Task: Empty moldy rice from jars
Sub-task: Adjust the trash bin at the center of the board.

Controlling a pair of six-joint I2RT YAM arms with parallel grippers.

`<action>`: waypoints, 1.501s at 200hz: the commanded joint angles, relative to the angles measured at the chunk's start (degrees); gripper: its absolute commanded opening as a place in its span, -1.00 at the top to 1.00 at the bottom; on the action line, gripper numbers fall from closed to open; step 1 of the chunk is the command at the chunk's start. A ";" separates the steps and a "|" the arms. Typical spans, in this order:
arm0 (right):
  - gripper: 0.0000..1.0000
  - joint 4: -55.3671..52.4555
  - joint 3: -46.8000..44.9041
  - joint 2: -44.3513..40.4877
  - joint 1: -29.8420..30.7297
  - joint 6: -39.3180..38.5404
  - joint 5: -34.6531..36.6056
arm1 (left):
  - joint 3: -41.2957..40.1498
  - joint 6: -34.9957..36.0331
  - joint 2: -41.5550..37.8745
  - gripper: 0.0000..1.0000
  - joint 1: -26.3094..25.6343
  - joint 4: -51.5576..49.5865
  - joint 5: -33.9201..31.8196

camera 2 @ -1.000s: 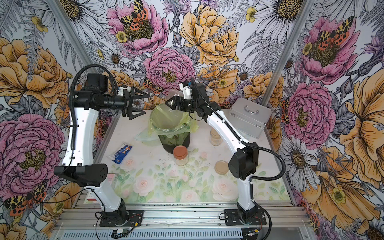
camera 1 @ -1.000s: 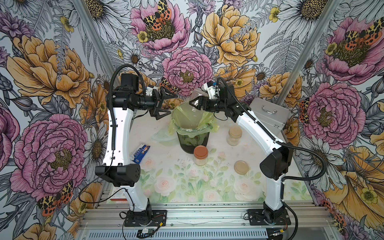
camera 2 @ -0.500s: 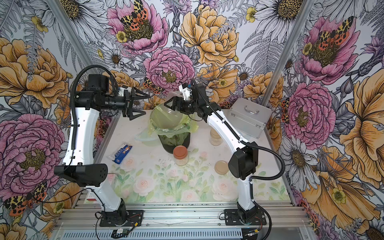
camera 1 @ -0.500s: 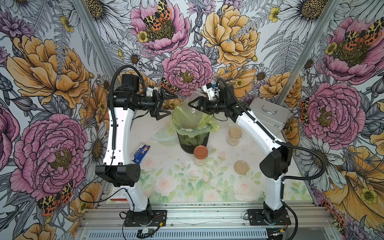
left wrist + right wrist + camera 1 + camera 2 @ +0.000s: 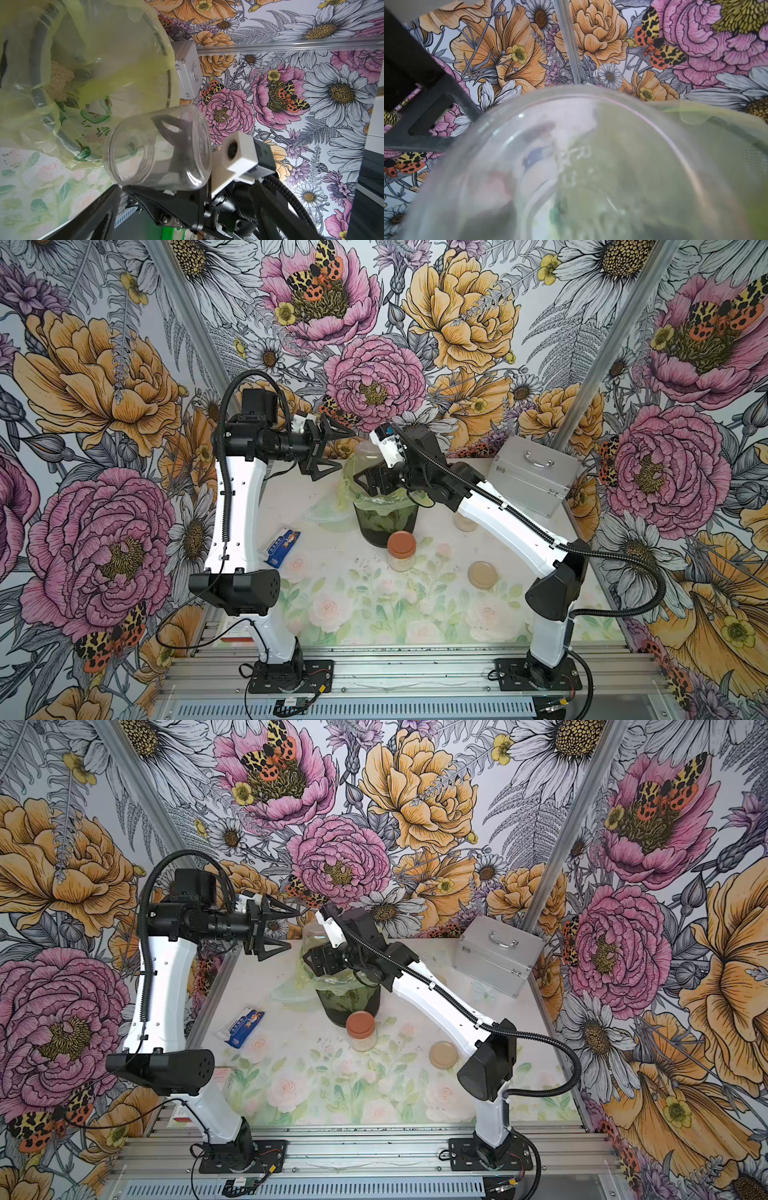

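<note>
Your right gripper [image 5: 374, 480] hugs a clear jar [image 5: 158, 145] tipped toward the bin [image 5: 386, 524]. Your left gripper [image 5: 341, 450] gapes wide with nothing in it. Only the left wrist view shows you the moldy rice [image 5: 59, 81] lying in the bin's bag [image 5: 128, 68].

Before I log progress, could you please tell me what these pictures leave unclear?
Far jar: in a top view, right arm hides its lid.
Held jar: right wrist view, blurred close up; specks inside unidentifiable.
Dumped rice: left wrist view, bag folds cover most.
</note>
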 commanded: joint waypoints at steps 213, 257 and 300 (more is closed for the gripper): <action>1.00 -0.57 1.31 -5.87 -2.29 3.52 -4.88 | 4.00 19.98 -5.03 -0.97 -15.17 3.56 -26.99; 1.00 -1.08 1.15 -6.23 -2.37 3.77 -5.27 | 1.72 21.56 -5.28 -0.97 -16.96 3.68 -29.26; 1.00 -1.12 1.18 -6.40 -2.41 3.74 -5.29 | -1.09 24.64 -6.51 -0.97 -22.38 3.76 -36.44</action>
